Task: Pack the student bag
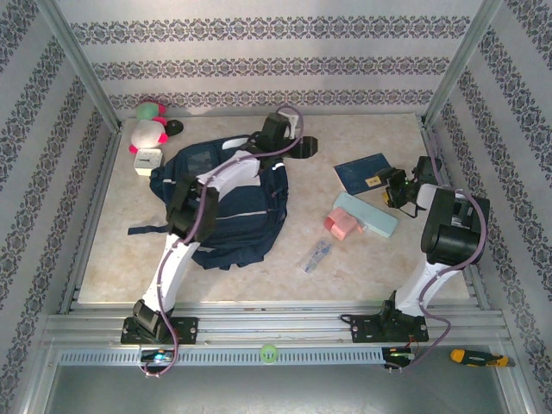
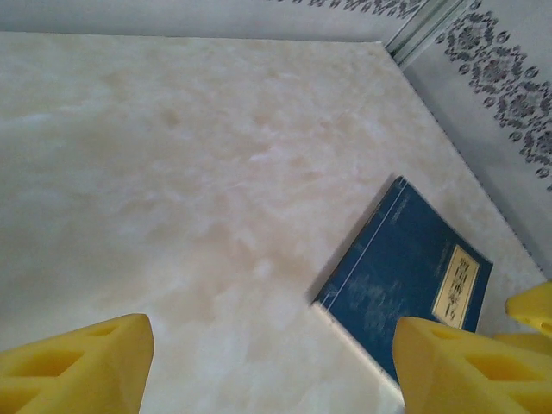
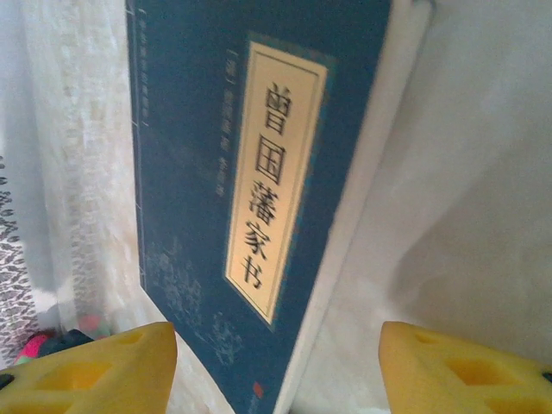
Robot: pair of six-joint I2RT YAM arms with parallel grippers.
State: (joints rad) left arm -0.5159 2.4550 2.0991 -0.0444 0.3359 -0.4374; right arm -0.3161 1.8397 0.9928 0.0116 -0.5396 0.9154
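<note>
Both open and empty, we square the right gripper (image 3: 276,366) over the long edge of the book (image 3: 198,172) before closing, while the left gripper (image 2: 267,358) hovers beyond the backpack (image 1: 237,220) lying on the left of the table (image 1: 108,250).

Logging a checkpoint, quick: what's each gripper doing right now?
Left gripper: open, holding nothing.
Right gripper: open, empty, by the blue booklet.

Large navy fabric backpack (image 1: 228,211) lies left-centre on beige marble-look table (image 1: 112,250); small white cube box (image 1: 148,160) just beside its rear-left corner, pink-white plush toy (image 1: 147,134) behind that. Right of bag: flat dark-blue paper booklet (image 1: 363,175) at rear, pale teal oblong pencil case (image 1: 366,214) in front of it w/ small pink block (image 1: 340,225) against its left side, clear plastic packet (image 1: 316,256) nearer still.
</note>
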